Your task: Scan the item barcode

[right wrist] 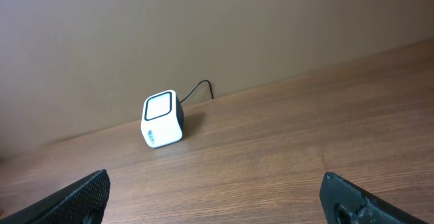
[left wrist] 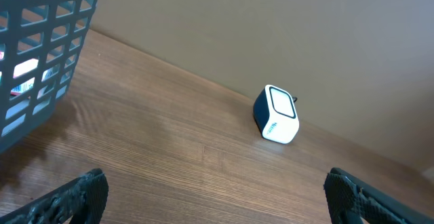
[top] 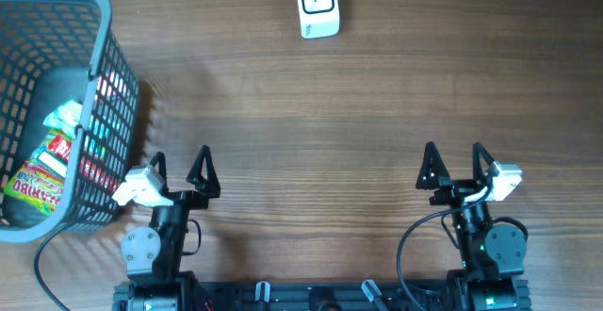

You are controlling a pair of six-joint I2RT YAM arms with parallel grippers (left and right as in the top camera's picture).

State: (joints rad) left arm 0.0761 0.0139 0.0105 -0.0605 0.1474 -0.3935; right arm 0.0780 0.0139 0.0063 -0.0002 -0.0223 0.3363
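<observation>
A white and dark barcode scanner [top: 317,5] stands at the far edge of the wooden table; it also shows as the scanner [left wrist: 277,115] and the scanner [right wrist: 163,119] in the wrist views. A green and red snack packet [top: 45,165] lies inside the grey-blue basket [top: 104,38] at the left. My left gripper [top: 179,171] hovers near the front edge beside the basket, open and empty. The right gripper [top: 455,167] hovers at the front right, open too, nothing between its fingers. Both are far from the scanner.
The basket's mesh wall [left wrist: 41,41] stands close on the left of my left gripper. A thin black cable [right wrist: 198,88] leads from the scanner toward the wall behind the table. Bare wood lies between the grippers and the scanner.
</observation>
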